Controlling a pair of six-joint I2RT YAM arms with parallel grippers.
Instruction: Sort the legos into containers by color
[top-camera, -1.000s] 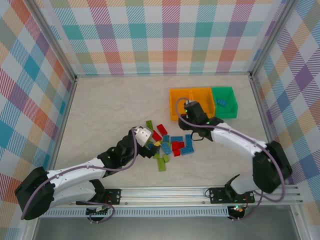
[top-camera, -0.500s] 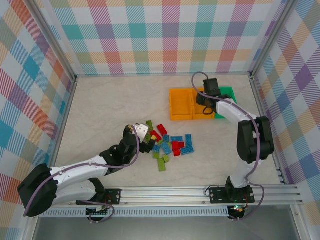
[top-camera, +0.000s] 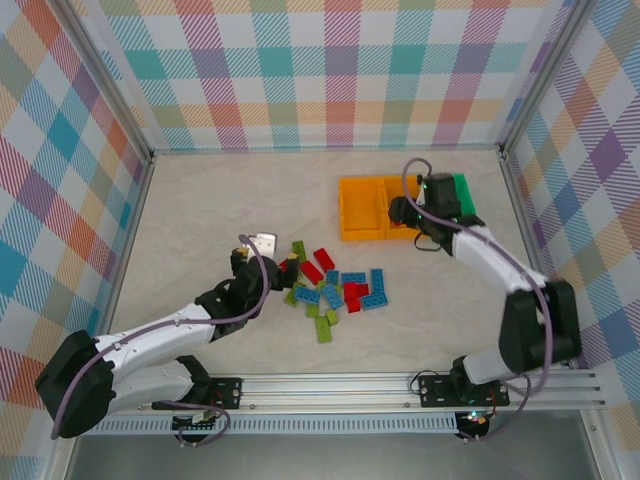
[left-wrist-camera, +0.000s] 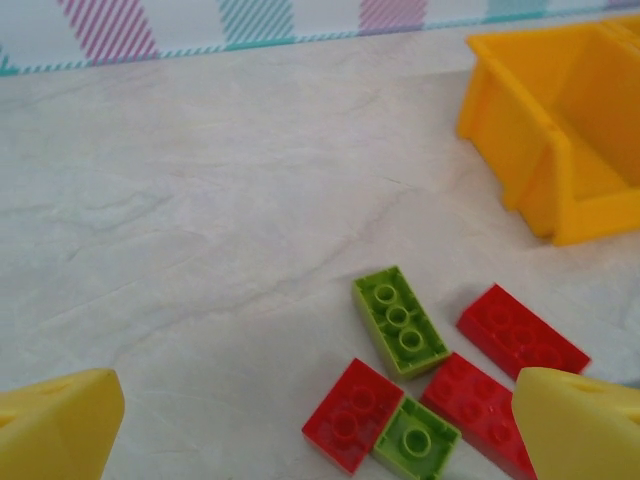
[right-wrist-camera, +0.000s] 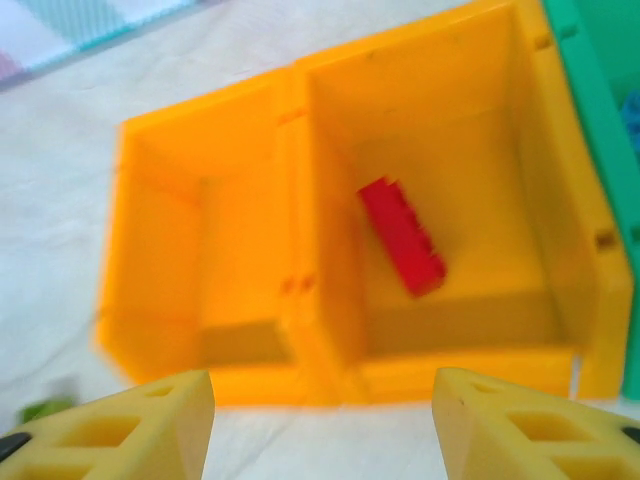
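Right gripper (right-wrist-camera: 325, 425), jaws apart, over middle bin (right-wrist-camera: 470, 375), red brick (right-wrist-camera: 402, 237) inside; left gripper (left-wrist-camera: 320, 430) spread wide, red and green bricks ahead.

The table (top-camera: 220, 210) has a pale cream top with faint marbled veins, lit evenly so the shadows stay soft. Three walls close it in: the back wall (top-camera: 330, 80), the left wall (top-camera: 60, 180) and the right wall (top-camera: 590, 150), all in a pastel check of pink, teal, orange, purple and yellow. Grey metal posts (top-camera: 104, 78) mark the back corners, and a silver rail (top-camera: 330, 383) runs along the near edge.
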